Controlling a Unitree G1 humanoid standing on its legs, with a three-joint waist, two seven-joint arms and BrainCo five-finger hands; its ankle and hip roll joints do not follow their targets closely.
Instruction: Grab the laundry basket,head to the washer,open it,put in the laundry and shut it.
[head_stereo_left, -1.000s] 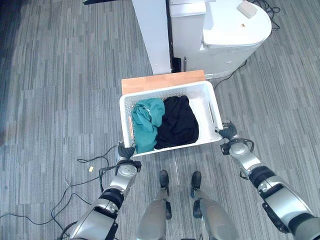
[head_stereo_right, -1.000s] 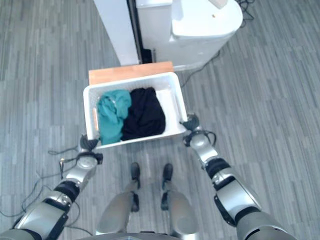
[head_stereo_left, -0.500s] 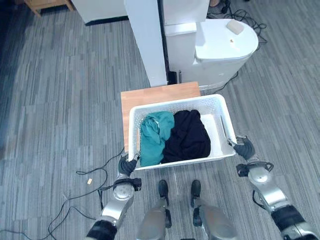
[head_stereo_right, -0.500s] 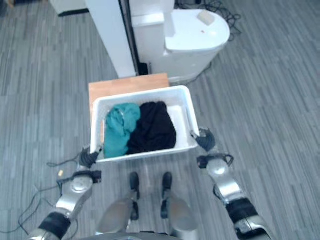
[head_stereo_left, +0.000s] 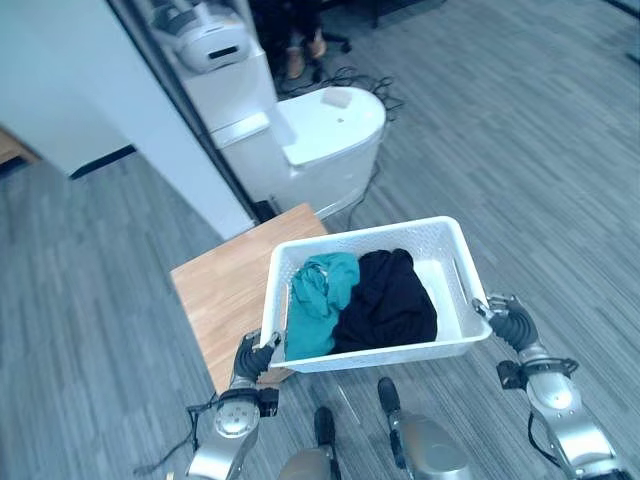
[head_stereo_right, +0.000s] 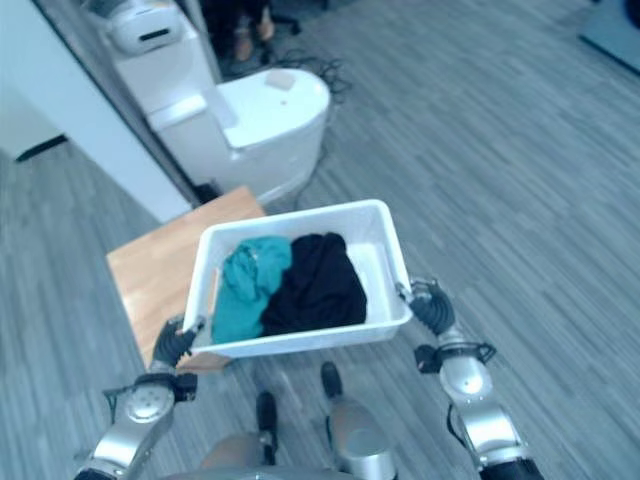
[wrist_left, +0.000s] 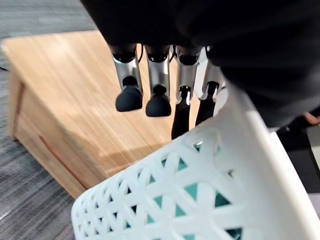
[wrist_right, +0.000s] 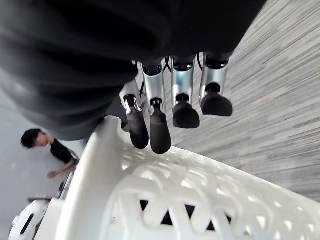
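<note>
The white laundry basket (head_stereo_left: 455, 345) is off the floor, carried between the two hands in front of the robot, with one short end toward each hand. Its walls are an open lattice and its rim is solid. Inside lie a teal garment (head_stereo_left: 318, 300) on the robot's left side and a black garment (head_stereo_left: 388, 300) beside it, touching it; a strip of the basket's bare white bottom shows at the right end. The left hand (head_stereo_left: 252, 357) is at the left end of the basket, and in the left wrist view its fingers (wrist_left: 129, 95) curl downward at the rim, some of them hooked over the white edge. The right hand (head_stereo_left: 514, 324) is at the right end, and in the right wrist view its fingers (wrist_right: 159, 135) curl over the rim in the same way, the dark tips lying against the plastic. Below and to the left of the basket stands a low wooden surface (head_stereo_left: 220, 290) with a plain top, its near corner under the basket's left end. Beyond it, against a white wall panel (head_stereo_left: 130, 110), stands a white machine (head_stereo_left: 300, 140) with a rounded flat top, and a small pale block (head_stereo_left: 338, 96) lies on that top. The floor (head_stereo_left: 520, 120) is grey planking. In the right wrist view a person (wrist_right: 47, 147) in a dark top shows low in the distance past the basket's rim.
</note>
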